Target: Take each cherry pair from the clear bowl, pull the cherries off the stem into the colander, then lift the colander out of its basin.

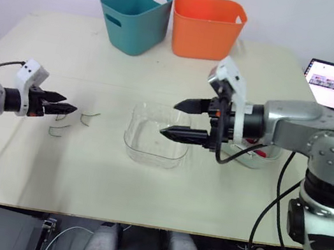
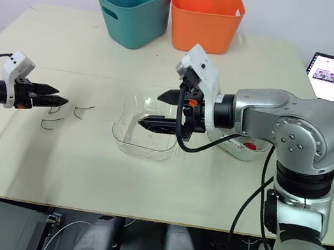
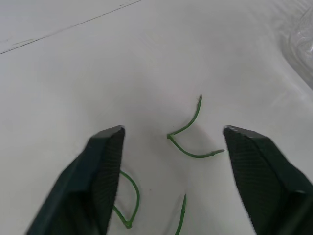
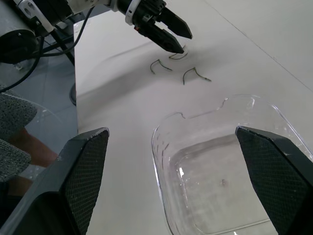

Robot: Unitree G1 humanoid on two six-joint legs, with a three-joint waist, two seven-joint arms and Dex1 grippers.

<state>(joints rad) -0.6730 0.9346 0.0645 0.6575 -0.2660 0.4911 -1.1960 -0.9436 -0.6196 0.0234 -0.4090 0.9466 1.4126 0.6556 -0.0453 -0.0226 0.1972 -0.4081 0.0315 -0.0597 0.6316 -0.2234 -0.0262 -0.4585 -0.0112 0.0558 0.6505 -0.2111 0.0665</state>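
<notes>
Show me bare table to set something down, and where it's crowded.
Bare: the beige table in front, between the clear plastic bowl and the near edge; the band between that bowl and the teal bin and orange bin. Crowded: the green stems by the left gripper, and over the bowl, where the right gripper hangs.

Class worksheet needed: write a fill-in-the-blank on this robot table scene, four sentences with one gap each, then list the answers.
1. The clear bowl by the right gripper is ____ of cherries.
2. The right gripper's two fingers stand ____.
3. The bare green stems lie on the ____ in front of the left gripper.
4. At the far edge stand ____ containers: a teal bin and an orange bin.

Missing words: empty; open; table; two.
</notes>
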